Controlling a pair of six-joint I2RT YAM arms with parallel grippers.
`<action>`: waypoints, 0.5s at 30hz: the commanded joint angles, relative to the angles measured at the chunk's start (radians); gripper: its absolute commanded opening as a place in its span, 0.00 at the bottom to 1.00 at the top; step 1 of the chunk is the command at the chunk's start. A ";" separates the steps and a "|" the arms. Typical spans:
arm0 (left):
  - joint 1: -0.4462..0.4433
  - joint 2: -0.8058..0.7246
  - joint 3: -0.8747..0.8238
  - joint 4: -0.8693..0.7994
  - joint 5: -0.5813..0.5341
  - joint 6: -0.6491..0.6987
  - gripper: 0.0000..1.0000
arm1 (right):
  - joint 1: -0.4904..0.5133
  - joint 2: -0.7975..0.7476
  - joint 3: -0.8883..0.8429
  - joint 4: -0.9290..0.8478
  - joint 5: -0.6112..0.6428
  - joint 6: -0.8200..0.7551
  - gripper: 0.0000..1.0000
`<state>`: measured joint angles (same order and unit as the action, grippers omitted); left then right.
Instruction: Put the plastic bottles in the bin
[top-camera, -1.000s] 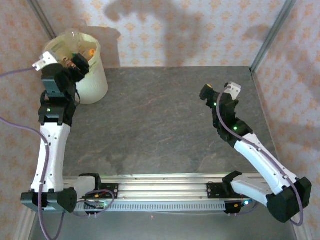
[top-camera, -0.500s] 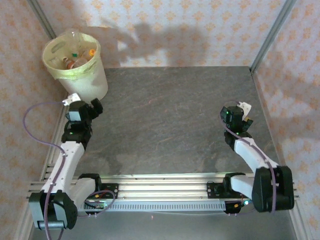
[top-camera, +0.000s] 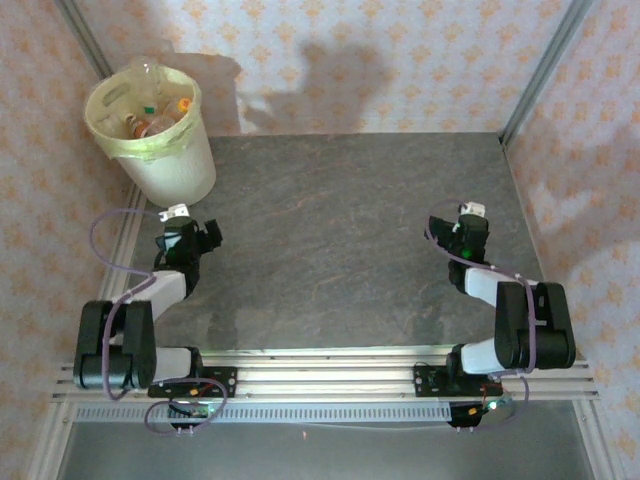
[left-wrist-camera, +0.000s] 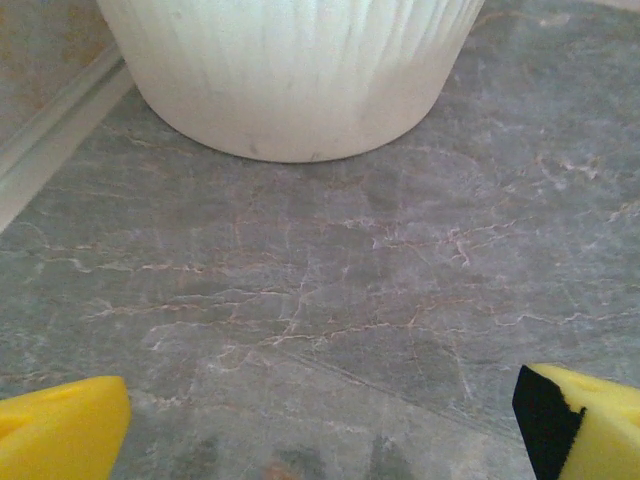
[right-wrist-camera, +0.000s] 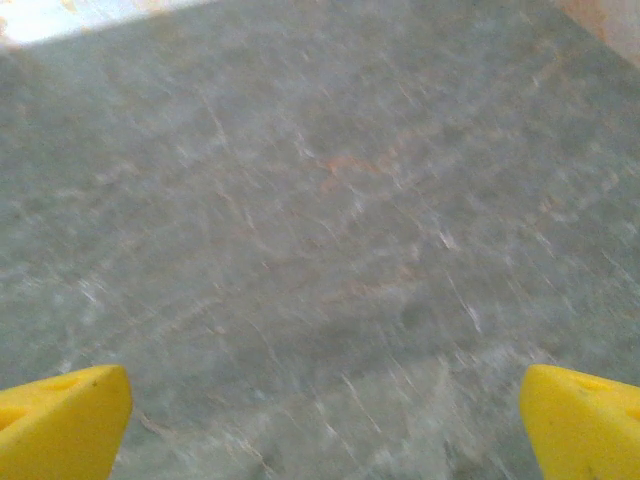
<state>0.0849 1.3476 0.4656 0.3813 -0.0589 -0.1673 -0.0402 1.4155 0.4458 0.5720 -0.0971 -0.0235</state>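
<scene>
Nearest the cam: both arms sit folded low by their bases, short of the bin (top-camera: 182, 170), which stands at the far-left corner of the surface (top-camera: 330, 230). L gripper (top-camera: 205, 238) sits just on the near side of the bin, apart from it and not touching. In the left wrist view its yellow fingertips (left-wrist-camera: 60, 435) are spread wide w/ nothing between them, only bare surface, and the bin wall (left-wrist-camera: 290, 70) is straight ahead. R gripper (top-camera: 466, 232) is well apart from the bin, far over to its right. Its fingertips (right-wrist-camera: 60, 425) are also spread wide and empty over bare surface; that view is a bit blurred. Farther back, the plastic bottles (top-camera: 150, 118) that I can make out all lie inside the bin, w/ coloured caps and labels showing among the pale yellow liner. One clear bottle sits up near the bin's far rim; can't tell if it rests on the pile or leans on the liner. Judgement: task looks approx done, step in hand reads as parking the arms. To do that well, the L arm shouldn't swing toward the bin, since the wall is close in front and a nudge could tip or slide it. Both grippers are best left wide and low, and the R arm needs no reach toward the bin. Worth a check of the surface on the bin's far and left sides, hidden from the top cam, for a stray bottle before calling it done.
</scene>
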 joint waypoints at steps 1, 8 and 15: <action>0.003 0.068 0.055 0.118 0.009 0.032 1.00 | -0.006 0.079 -0.078 0.277 -0.055 -0.003 0.99; 0.006 0.041 -0.066 0.318 0.105 0.066 1.00 | 0.022 0.105 -0.028 0.207 0.018 -0.013 0.99; -0.053 0.072 -0.059 0.331 0.057 0.122 1.00 | 0.028 0.106 -0.029 0.208 0.028 -0.017 0.99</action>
<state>0.0666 1.4025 0.4026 0.6334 0.0181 -0.1062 -0.0158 1.5249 0.3977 0.7498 -0.0948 -0.0277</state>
